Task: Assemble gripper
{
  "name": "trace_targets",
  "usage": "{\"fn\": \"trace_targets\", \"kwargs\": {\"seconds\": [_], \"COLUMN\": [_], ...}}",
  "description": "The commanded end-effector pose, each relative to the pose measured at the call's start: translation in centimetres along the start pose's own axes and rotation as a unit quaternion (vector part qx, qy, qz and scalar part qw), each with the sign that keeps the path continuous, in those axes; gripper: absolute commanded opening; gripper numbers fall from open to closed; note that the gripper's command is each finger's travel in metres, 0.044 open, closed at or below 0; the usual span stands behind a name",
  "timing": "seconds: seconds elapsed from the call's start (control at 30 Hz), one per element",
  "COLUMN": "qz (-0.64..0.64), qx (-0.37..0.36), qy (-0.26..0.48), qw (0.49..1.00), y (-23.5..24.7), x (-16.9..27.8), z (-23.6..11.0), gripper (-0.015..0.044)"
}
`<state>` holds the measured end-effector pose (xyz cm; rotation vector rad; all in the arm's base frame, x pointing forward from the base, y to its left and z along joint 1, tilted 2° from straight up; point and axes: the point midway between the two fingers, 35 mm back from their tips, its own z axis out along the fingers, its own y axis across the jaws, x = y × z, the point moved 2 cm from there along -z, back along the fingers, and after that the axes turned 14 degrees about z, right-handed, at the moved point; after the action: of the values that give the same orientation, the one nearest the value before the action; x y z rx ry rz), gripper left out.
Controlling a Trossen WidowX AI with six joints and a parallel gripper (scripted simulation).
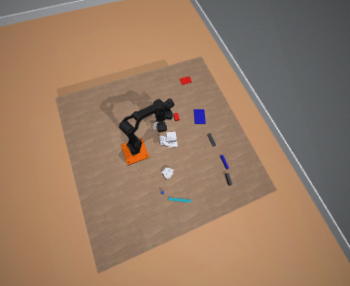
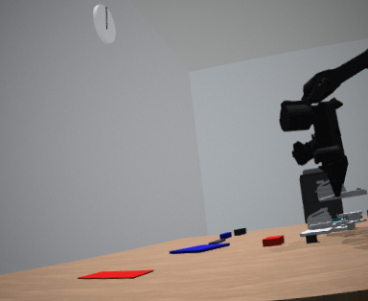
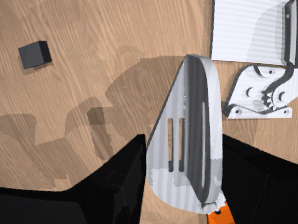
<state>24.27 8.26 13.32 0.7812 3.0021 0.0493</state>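
My gripper (image 1: 161, 127) (image 2: 337, 194) (image 3: 176, 139) is shut on a grey-white jaw (image 1: 155, 126) (image 2: 355, 193) (image 3: 212, 115). The jaw has two slots, a raised curved wall and gear teeth at its lower end in the wrist view. It hangs above the table. The white gripper base (image 2: 348, 226) (image 3: 241, 95) lies to its right in the wrist view, with a round pin at its left. The other jaw (image 3: 290, 37) appears to sit at the base's right side, its teeth near the middle; its seating is unclear. A white lobed piece, seemingly the housing plate (image 1: 168, 173), lies apart from the base.
A small black block (image 3: 35, 54) (image 2: 311, 239) lies near the base. A red block (image 1: 177, 117) (image 2: 273, 241), a blue slab (image 1: 200, 117) (image 2: 199, 248) and a red sheet (image 1: 185, 80) (image 2: 115, 274) lie beyond. A cyan bar (image 1: 180, 199) and blue cube (image 1: 162, 192) lie past the housing plate.
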Motion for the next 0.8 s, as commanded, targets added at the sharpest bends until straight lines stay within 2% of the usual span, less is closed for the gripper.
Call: {"fn": "trace_targets", "kwargs": {"seconds": [0.0, 0.77], "qz": [0.012, 0.085], "qx": [-0.003, -0.002], "qy": [-0.001, -0.003], "qw": [1.000, 0.996], "y": [-0.5, -4.5], "x": [-1.1, -6.0], "z": [-0.2, -0.2], "gripper": [0.0134, 0.0134]}}
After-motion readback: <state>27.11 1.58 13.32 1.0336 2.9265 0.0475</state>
